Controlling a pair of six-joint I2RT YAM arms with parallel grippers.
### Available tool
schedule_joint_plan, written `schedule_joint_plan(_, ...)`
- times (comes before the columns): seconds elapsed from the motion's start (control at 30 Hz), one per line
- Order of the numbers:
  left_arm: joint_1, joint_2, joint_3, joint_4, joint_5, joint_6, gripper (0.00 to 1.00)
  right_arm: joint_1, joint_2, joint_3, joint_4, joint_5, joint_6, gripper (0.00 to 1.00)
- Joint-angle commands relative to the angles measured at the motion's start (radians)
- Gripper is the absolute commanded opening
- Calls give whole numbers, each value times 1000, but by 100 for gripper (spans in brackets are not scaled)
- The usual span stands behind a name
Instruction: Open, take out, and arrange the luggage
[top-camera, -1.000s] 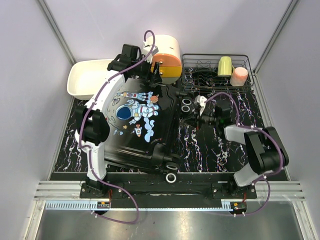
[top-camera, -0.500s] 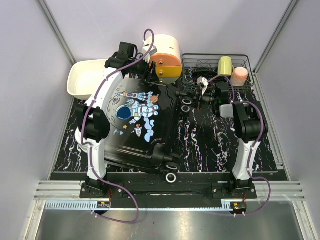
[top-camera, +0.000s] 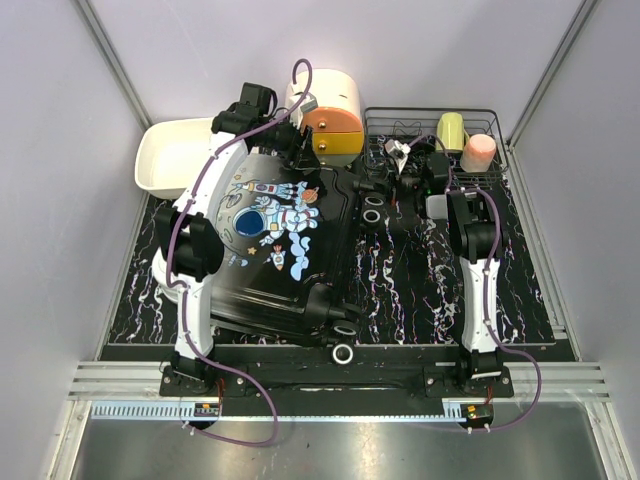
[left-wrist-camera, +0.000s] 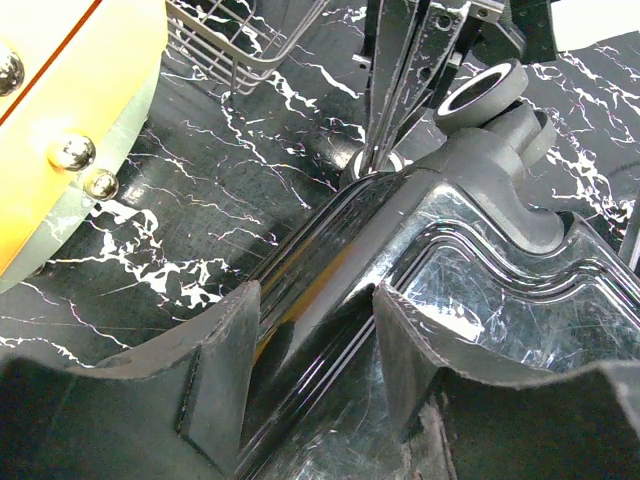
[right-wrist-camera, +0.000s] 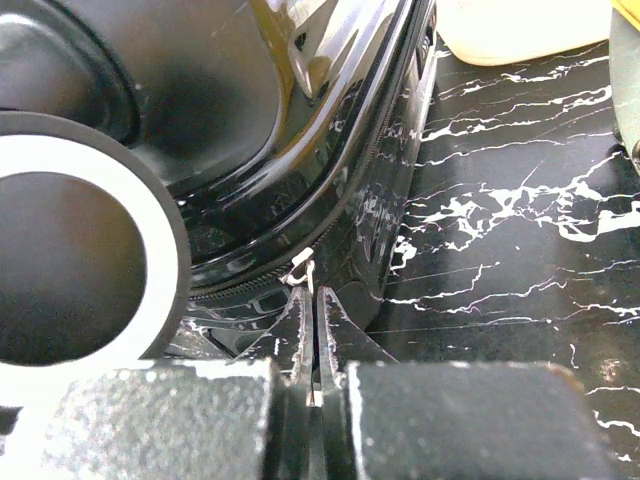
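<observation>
The luggage (top-camera: 270, 240) lies flat on the table with the astronaut side up, and its zip seam looks shut. My left gripper (top-camera: 298, 155) is at its far edge. In the left wrist view this gripper (left-wrist-camera: 315, 340) is open, its fingers (left-wrist-camera: 220, 370) standing on either side of the glossy black shell rim (left-wrist-camera: 330, 270). My right gripper (top-camera: 392, 175) is at the far right corner of the luggage. In the right wrist view it (right-wrist-camera: 315, 300) is shut on the small silver zipper pull (right-wrist-camera: 303, 270) at the zip seam, beside a white-rimmed wheel (right-wrist-camera: 70, 250).
A white tray (top-camera: 175, 155) stands at the far left. A cream-and-orange cylindrical box (top-camera: 330, 110) stands behind the luggage. A wire rack (top-camera: 400, 118) at the far right holds a yellow-green cup (top-camera: 450, 130) and a pink cup (top-camera: 478, 152). Luggage wheels (top-camera: 343, 353) stick out at the right edge.
My right arm has stretched out from the middle of the table to the far right corner of the luggage. My left arm has stayed at the far edge.
</observation>
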Motion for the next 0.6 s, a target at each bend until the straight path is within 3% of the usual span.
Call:
schedule_joint_plan(0.0,-24,147,-44,-326,24,51,54,25,48,130,157,189,90,0)
schedule_joint_plan(0.23,-38,144,-67,-329,30,54,52,75,91,214,100,195,165,2)
schedule_joint_plan(0.37,-42,108,-32,-330,27,41,67,65,96,265,31,157,303,29)
schedule_joint_plan(0.4,-30,99,6,-327,29,16,77,54,89,263,-7,161,361,35)
schedule_joint_plan(0.43,-18,78,26,-310,35,-4,81,37,79,247,-39,158,374,38)
schedule_joint_plan(0.53,56,17,127,-255,24,-50,95,-3,-6,158,-255,187,278,49)
schedule_joint_plan(0.57,107,-2,152,-235,13,-61,97,-8,-78,144,-534,218,195,51)
